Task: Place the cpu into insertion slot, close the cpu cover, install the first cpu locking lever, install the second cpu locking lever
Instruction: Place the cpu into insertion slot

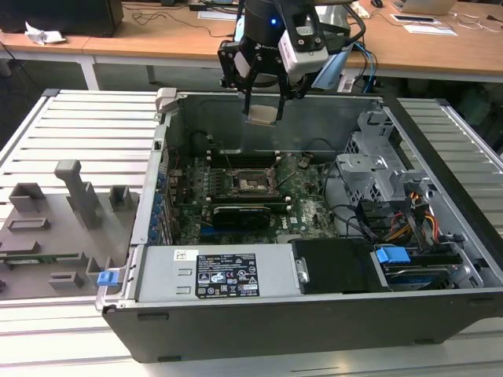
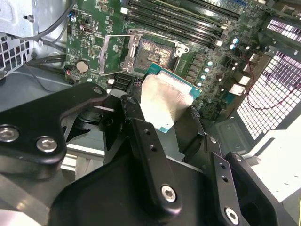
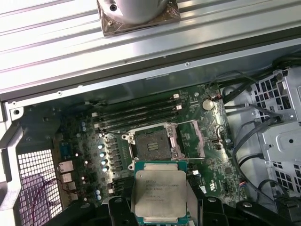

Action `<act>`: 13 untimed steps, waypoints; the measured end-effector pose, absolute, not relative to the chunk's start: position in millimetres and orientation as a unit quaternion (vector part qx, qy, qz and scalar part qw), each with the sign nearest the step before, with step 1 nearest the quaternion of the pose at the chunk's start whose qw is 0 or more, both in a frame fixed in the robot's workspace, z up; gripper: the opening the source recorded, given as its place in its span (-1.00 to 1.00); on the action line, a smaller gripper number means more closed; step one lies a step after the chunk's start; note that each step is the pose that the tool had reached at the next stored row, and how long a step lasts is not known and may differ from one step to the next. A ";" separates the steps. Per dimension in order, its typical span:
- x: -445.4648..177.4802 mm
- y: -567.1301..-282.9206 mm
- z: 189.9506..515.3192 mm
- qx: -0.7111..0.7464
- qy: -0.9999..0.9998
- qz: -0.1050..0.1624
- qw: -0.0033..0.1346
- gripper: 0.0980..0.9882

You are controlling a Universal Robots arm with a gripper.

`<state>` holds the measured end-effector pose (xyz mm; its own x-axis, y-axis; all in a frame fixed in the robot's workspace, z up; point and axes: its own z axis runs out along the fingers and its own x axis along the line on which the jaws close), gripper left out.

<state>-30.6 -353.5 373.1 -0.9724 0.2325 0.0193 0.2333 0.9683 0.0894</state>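
My gripper [image 1: 262,108] is shut on the cpu [image 1: 262,115] and holds it in the air above the motherboard in the open computer case. Both wrist views show the cpu's silvery top face [image 3: 160,192] [image 2: 170,98] between the black fingers [image 2: 133,106], with the gripper [image 3: 160,209] [image 2: 164,109] closed on its edges. Below it on the green motherboard lies the insertion slot [image 1: 253,183] [image 3: 153,143] [image 2: 153,52], uncovered. The cpu cover [image 3: 194,139] [image 2: 114,52] is swung open beside the socket.
A long black expansion card [image 1: 247,214] lies just in front of the socket, and memory slots [image 3: 136,113] run behind it. A power supply [image 1: 228,273] fills the case front, with a drive cage [image 1: 377,157] and cables [image 1: 409,220] at the exterior view's right. A grey fixture tray [image 1: 63,228] sits outside the case.
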 end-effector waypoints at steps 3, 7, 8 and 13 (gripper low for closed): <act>-30.6 -353.5 373.1 -0.123 -0.991 -0.046 0.004 -0.04; -30.6 -353.5 373.0 -0.129 -0.991 -0.046 0.004 -0.04; -30.6 -353.5 373.0 -0.131 -0.990 -0.046 0.004 -0.04; -30.6 -353.5 373.0 -0.138 -0.989 -0.046 0.003 -0.04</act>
<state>-30.6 -353.5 373.0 -0.9619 0.2725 0.0193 0.2732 0.9578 0.0893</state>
